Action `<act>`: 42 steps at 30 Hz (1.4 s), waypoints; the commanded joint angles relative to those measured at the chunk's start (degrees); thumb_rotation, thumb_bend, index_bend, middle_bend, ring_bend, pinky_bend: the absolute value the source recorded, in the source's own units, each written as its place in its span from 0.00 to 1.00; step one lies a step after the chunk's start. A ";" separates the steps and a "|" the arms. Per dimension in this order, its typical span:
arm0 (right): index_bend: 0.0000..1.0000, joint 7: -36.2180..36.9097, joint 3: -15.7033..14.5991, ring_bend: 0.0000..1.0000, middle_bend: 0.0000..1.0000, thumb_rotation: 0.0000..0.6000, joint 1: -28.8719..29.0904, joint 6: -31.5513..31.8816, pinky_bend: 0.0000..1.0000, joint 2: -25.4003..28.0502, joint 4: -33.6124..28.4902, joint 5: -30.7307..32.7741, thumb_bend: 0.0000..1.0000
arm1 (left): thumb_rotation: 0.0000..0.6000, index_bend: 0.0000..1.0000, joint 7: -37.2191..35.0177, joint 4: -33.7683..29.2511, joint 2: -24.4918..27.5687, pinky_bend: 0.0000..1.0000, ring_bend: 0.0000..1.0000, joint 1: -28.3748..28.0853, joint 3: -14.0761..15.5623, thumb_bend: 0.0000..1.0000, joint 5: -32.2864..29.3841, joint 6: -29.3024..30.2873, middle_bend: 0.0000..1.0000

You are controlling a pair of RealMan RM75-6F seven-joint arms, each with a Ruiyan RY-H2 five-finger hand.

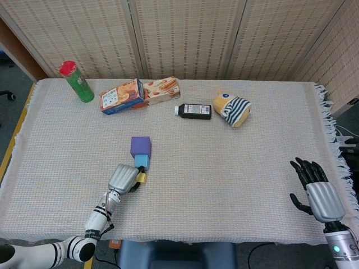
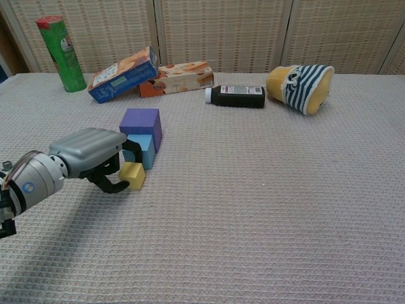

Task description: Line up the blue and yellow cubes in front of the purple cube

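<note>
Yellow cube (image 2: pixel 133 175): small, rigid, prob. light; we pinch side faces. L hand (image 2: pixel 88 154) curled on it, 6 o'clock of blue cube (image 2: pixel 143 149), purple cube (image 2: pixel 142 121). R hand (image 1: pixel 317 190) splayed, empty.

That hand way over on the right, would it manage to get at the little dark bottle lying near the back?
Probably yes. The right hand is open and holds nothing, and bare cloth lies between it and the dark bottle. Only the striped plush toy sits beside the bottle on that side. Whether the arm stretches that far is unclear.

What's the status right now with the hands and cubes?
Left hand grips yellow cube. Right hand open, idle. Blue cube sits before purple cube.
</note>
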 commanded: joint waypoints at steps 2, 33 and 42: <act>0.00 0.02 -0.03 0.00 0.00 1.00 -0.03 0.06 0.00 0.04 -0.01 -0.06 0.10 | 1.00 0.47 0.06 -0.09 0.06 1.00 1.00 0.03 0.11 0.36 0.14 0.21 1.00; 0.00 0.02 -0.15 0.00 0.00 1.00 -0.20 0.37 0.00 0.23 -0.23 -0.33 0.10 | 1.00 0.37 -1.11 0.10 0.20 1.00 1.00 0.21 0.66 0.33 0.89 0.46 1.00; 0.00 0.04 -0.17 0.00 0.00 1.00 -0.15 0.22 0.00 0.20 -0.19 -0.31 0.10 | 1.00 0.33 -1.15 -0.62 0.61 1.00 1.00 0.40 0.92 0.33 1.38 0.80 1.00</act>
